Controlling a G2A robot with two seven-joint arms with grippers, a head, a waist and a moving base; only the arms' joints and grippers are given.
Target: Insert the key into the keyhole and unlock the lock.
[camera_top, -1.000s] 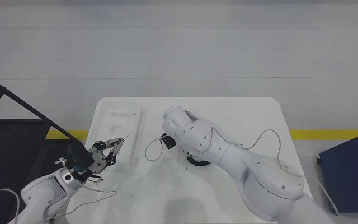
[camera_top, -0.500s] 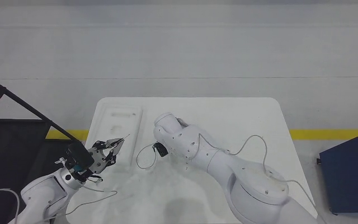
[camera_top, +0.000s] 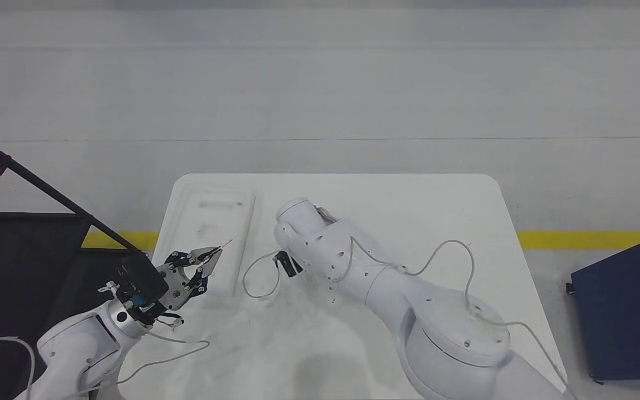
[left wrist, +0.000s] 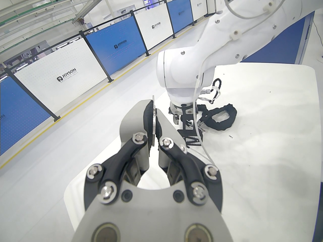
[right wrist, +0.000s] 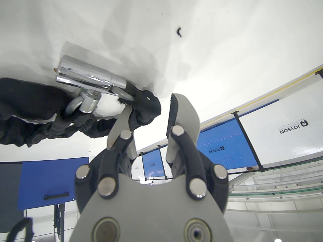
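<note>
Right end effector (right wrist: 151, 107) shifted left, apart beside lock (right wrist: 88, 76), left end effector (left wrist: 154, 120) clamping key (left wrist: 153, 103)

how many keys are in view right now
1. The key is pinched edge-on in the left gripper, well apart from the lock. More could be hidden under the right arm.
</note>
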